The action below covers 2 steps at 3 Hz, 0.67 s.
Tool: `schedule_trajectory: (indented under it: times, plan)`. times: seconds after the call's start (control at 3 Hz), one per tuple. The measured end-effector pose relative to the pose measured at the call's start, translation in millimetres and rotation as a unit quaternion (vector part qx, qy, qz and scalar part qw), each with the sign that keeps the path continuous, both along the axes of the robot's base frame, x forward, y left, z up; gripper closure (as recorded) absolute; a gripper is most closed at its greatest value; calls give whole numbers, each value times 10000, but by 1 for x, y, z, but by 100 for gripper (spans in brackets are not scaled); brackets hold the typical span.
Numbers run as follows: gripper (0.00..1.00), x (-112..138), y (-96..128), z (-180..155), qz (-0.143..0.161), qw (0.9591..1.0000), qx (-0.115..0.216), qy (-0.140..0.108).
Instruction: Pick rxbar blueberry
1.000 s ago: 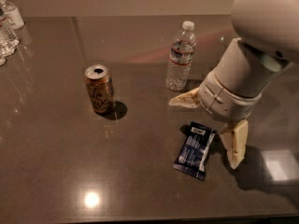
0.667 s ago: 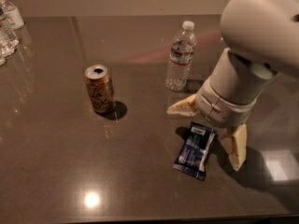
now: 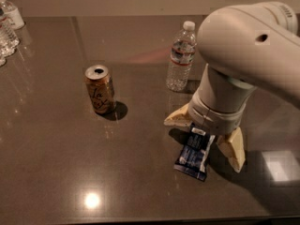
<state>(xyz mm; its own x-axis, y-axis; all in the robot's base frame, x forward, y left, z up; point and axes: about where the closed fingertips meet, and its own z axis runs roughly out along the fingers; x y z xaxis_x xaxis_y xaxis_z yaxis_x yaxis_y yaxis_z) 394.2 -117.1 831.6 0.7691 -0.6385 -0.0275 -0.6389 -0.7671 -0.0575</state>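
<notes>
The rxbar blueberry (image 3: 193, 154) is a flat dark blue wrapper with white text, lying on the dark table (image 3: 56, 163) right of the middle, near the front. My gripper (image 3: 206, 137) hangs from the white arm straight above the bar's far end. It is open: one tan finger (image 3: 177, 118) points left of the bar, the other (image 3: 233, 149) stands to its right. The bar lies between them, its far end hidden under the wrist.
A gold soda can (image 3: 100, 89) stands upright left of the bar. A clear water bottle (image 3: 180, 56) stands just behind the gripper. More water bottles (image 3: 7, 25) stand at the far left corner. The table's front edge runs close below the bar.
The arm has moved lower over the bar, now covering its far end. The bar, can and bottle have not moved.
</notes>
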Motion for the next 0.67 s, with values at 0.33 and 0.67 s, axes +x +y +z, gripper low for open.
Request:
schedule_trajectory:
  times: [0.33,0.67]
  plan:
    - [18,0,0,-4,126,9998,-159,-23]
    - [41,1,-2,-5,176,9996,-224,-35]
